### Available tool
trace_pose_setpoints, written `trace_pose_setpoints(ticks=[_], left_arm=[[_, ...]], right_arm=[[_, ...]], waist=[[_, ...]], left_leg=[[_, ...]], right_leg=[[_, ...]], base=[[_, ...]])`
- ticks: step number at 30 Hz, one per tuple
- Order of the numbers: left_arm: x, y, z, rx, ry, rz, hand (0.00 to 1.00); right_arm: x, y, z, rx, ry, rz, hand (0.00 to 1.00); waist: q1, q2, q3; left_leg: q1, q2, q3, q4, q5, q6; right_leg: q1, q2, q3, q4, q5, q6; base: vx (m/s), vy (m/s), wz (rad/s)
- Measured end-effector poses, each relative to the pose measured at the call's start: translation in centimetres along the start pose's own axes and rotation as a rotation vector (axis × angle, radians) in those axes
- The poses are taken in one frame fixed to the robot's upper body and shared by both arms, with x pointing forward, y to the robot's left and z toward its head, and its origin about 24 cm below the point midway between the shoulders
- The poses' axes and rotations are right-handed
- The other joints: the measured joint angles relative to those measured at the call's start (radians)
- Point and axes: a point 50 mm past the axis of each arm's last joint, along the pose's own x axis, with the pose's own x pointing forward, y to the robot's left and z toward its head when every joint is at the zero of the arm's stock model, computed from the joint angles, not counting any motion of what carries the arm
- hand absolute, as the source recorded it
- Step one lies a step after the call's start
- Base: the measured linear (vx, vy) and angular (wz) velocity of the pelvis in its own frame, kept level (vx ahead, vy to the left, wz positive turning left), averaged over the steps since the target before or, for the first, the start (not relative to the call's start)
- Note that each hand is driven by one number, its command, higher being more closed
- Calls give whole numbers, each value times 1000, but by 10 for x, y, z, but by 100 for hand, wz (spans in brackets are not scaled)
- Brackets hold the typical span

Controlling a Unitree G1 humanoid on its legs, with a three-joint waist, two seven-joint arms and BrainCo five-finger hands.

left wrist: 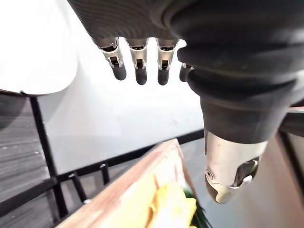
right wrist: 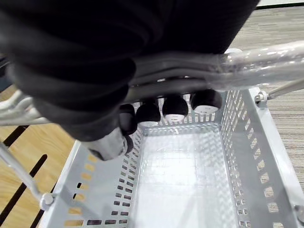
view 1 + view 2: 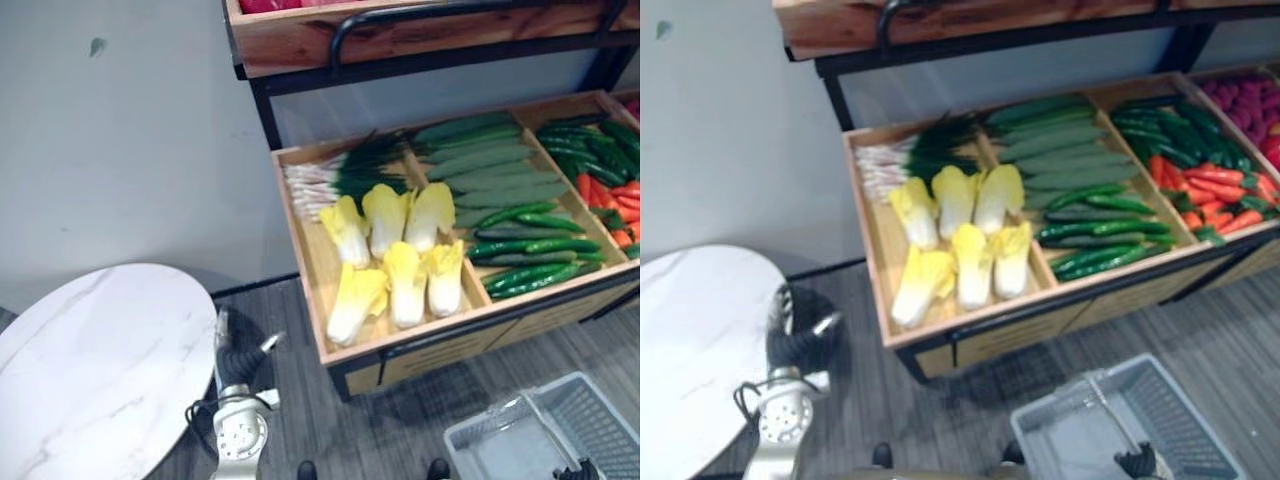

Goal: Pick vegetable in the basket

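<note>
- A wooden display tray [image 3: 300, 250] with dividers holds smooth yellow-white cabbages [image 3: 405, 285] and long green cucumbers [image 3: 490, 165], each sort in its own compartment.
- The left hand [image 1: 137, 59] hangs with straight, relaxed fingers between the round white marble table [image 3: 90, 370] and the tray, near the cabbages but apart from them.
- The right hand [image 2: 173, 107] is curled round the metal wire handle [image 2: 266, 61] of the grey perforated plastic basket [image 2: 247, 142] (the right wrist view makes this grasp plain; in the eye views the hand is a dark spot at the basket's near edge).
</note>
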Motion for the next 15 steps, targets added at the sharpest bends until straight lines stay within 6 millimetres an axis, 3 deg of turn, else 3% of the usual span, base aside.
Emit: trace_pose_setpoints(ticks=[5,15], left_arm=[[10,-12,20,1,-102,-41,0],[23,-27,23,29,-123,-56,0]], right_arm=[[1,3,7,-14,-33,13,100],[2,8,18,-50,-79,40,100]], waist=[[-15,0,-1],[-33,0,-12]], left_leg=[[12,3,16,-3,2,-2],[63,11,113,-12,-20,-11]], right_leg=[[-1,3,18,0,1,0],[-22,18,99,-7,3,2]], base=[[9,-8,-8],[15,-5,-27]])
